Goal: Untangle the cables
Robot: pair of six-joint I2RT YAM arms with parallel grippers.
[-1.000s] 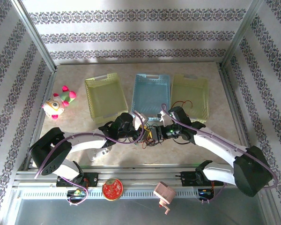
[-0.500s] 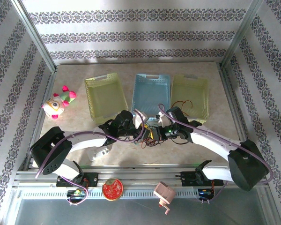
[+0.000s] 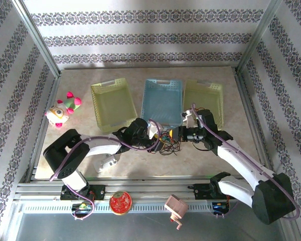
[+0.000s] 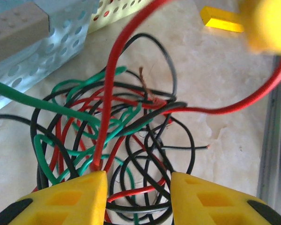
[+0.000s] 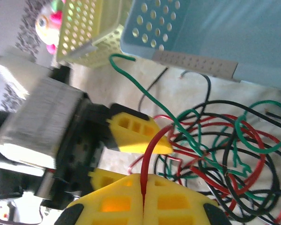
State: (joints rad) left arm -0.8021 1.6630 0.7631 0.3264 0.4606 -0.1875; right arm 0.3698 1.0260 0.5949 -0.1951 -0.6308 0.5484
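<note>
I can read no text, label, brand or number on anything around me. The round red disc (image 3: 120, 202), well in front of the blue basket (image 3: 163, 100) on the near rail, carries a pale speckled print that is too small to make out as writing. The wallpaper (image 3: 140, 37) behind that basket bears bands of ornament, not letters.

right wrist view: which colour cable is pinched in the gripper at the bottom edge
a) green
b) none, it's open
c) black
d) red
d: the red cable runs straight down into the seam of the right gripper, whose yellow jaws are pressed together on it.
</note>
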